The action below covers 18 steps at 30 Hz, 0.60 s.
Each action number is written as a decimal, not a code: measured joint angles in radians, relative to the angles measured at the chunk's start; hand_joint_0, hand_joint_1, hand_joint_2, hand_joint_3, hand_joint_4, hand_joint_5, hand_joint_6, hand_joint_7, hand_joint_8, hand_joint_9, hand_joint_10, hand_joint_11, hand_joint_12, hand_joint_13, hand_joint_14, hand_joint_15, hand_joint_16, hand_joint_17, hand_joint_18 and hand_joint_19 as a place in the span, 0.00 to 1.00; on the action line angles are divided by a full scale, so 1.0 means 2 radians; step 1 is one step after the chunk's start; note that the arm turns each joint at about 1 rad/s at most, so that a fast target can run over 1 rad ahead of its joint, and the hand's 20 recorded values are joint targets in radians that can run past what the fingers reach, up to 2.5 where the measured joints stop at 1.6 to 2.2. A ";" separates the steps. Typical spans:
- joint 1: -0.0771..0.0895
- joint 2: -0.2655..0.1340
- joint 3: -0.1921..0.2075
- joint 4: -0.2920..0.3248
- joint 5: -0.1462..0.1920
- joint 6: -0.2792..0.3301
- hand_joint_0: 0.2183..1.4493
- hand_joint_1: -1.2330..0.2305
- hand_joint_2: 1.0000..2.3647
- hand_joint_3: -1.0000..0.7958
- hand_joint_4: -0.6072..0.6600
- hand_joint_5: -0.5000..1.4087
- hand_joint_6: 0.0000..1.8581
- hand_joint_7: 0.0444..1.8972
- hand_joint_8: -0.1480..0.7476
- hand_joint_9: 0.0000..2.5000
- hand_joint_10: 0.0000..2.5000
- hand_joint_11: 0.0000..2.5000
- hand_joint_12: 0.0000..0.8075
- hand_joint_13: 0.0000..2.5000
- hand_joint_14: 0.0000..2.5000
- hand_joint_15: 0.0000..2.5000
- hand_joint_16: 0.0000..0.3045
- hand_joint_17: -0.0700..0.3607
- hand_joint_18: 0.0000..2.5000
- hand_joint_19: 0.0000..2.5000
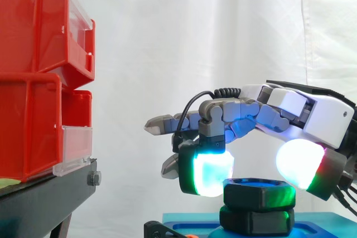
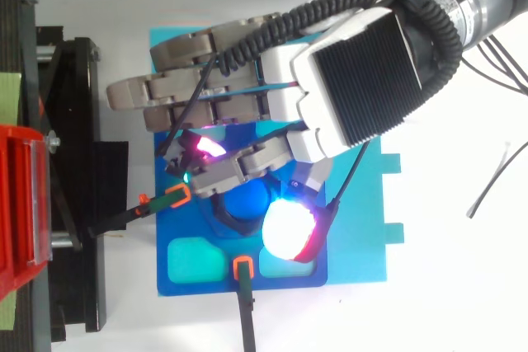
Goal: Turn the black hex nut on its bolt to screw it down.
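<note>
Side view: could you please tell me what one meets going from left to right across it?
Stacked red plastic bins → black hex nut → white palm of the robot's hand.

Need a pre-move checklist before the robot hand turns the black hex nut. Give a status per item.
1. Robot hand over the black hex nut: ok, it sits directly above it in both views.
2. Firm hold on the nut: cannot tell, the glow hides any contact.
3. Nut level: ok, its top looks flat in the side view.
4. Travel left to screw down: cannot tell, the nut appears to sit right on a lower black hex piece.
5. Blue plate held: ok, probably; orange-tipped clamps reach onto two of its edges.
6. Clearance from the red bins: ok, they stand well apart.
</note>
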<state>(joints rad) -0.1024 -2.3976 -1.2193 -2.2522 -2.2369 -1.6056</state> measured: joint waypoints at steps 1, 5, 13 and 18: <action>-0.001 0.000 0.000 0.002 -0.001 0.000 0.20 0.82 0.00 0.28 0.61 0.25 0.27 0.84 0.41 0.34 0.00 0.00 0.43 0.21 0.00 0.00 0.17 0.44 0.23 0.23; -0.001 0.000 0.000 0.012 -0.003 0.005 0.20 0.82 0.00 0.28 0.61 0.25 0.27 0.84 0.40 0.34 0.00 0.00 0.43 0.21 0.00 0.00 0.17 0.44 0.23 0.23; 0.010 0.000 0.016 0.019 -0.004 0.019 0.20 0.81 0.00 0.28 0.62 0.25 0.27 0.82 0.39 0.33 0.00 0.00 0.43 0.20 0.00 0.00 0.17 0.44 0.23 0.23; 0.021 0.000 0.026 0.019 0.001 0.018 0.19 0.81 0.00 0.28 0.62 0.24 0.27 0.79 0.39 0.32 0.00 0.00 0.43 0.20 0.00 0.00 0.17 0.44 0.23 0.23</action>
<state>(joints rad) -0.0603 -2.3975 -1.1682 -2.2139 -2.2356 -1.5686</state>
